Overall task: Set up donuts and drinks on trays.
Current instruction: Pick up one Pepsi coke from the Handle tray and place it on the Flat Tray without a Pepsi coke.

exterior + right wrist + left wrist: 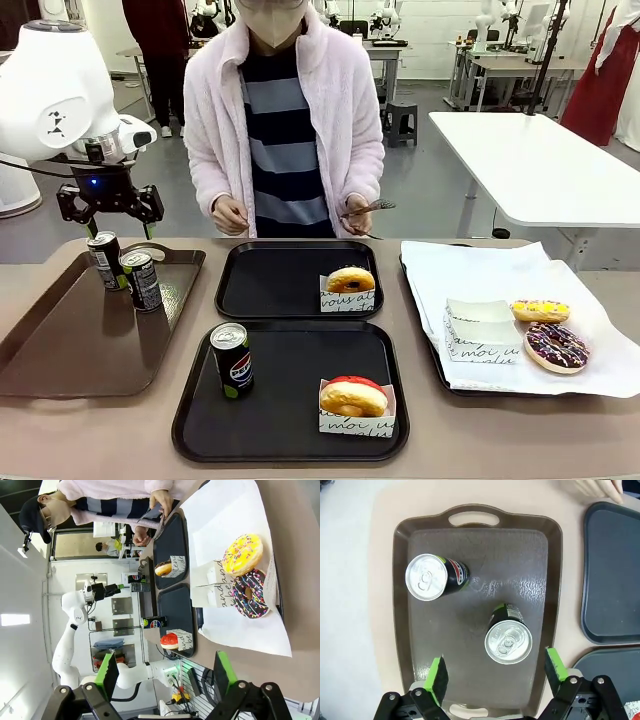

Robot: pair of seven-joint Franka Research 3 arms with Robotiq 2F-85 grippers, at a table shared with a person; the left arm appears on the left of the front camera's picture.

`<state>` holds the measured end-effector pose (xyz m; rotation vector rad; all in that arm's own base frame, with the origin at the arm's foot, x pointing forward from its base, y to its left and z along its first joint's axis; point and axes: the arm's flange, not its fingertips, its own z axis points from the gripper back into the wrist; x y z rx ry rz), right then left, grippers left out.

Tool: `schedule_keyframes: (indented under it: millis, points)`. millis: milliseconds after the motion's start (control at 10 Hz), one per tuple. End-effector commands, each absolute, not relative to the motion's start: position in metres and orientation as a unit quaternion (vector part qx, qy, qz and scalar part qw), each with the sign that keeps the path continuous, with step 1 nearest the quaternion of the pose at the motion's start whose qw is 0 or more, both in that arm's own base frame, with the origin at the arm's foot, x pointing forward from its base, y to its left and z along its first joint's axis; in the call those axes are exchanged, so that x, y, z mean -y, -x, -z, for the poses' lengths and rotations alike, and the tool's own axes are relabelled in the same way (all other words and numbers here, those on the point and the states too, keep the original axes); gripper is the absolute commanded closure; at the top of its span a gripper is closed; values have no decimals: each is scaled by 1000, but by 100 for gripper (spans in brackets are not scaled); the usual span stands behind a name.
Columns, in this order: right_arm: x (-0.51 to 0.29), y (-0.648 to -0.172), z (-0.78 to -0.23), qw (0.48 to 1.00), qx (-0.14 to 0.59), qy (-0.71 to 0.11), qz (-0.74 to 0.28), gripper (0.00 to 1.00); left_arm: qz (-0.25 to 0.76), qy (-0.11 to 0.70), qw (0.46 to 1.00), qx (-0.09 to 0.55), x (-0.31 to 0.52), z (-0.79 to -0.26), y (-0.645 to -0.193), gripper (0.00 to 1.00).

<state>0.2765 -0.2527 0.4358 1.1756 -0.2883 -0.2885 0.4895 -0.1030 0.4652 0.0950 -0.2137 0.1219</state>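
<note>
Front view — A: Reading left to right, what first?
B: Glossy brown plastic tray with handles (60, 340), bearing a rear slim black soda can with silver top (104, 260) and a front can of the same kind (142, 280), both upright, close together, not yet served. Left gripper (118, 220) hanging just above them, fingers spread wide, gripping nothing.
A: And in the middle?
B: Two matching black square plastic trays with raised rims. Far black tray (265, 290): one golden-brown ring donut in a white printed paper sleeve (350, 284) at its right side, no drink. Near black tray (290, 410): third black can (232, 360) upright at left, red-glazed ring donut in its sleeve (353, 400) at right; judged complete. Beyond the far tray, person's hand (358, 215) holding metal tongs (372, 207).
A: Right side?
B: Tray lined with white paper (470, 265), holding empty white sleeves (478, 330), a yellow-glazed sprinkled donut (540, 310) and a chocolate-glazed sprinkled donut (557, 347), both unsleeved. Right wrist view: right gripper (165, 675) held clear of the trays, fingers apart, empty.
A: Remaining?
B: Judged roughly three-quarters through: one drink to go onto the far black tray, most likely from the brown tray beneath the left gripper.
</note>
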Motion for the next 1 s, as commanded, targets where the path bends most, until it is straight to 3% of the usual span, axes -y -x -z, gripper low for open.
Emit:
schedule_keyframes:
  millis: [0,400,900]
  points:
    - [253,-277,-436,807,142,-558,132,0,-80,-41,992,89,100,-458,-496,0]
    - [253,-277,-436,807,142,-558,132,0,-81,4,995,55,94,-446,-503,0]
    - [253,-277,-436,807,142,-558,132,0,-73,-6,997,37,101,-413,-515,0]
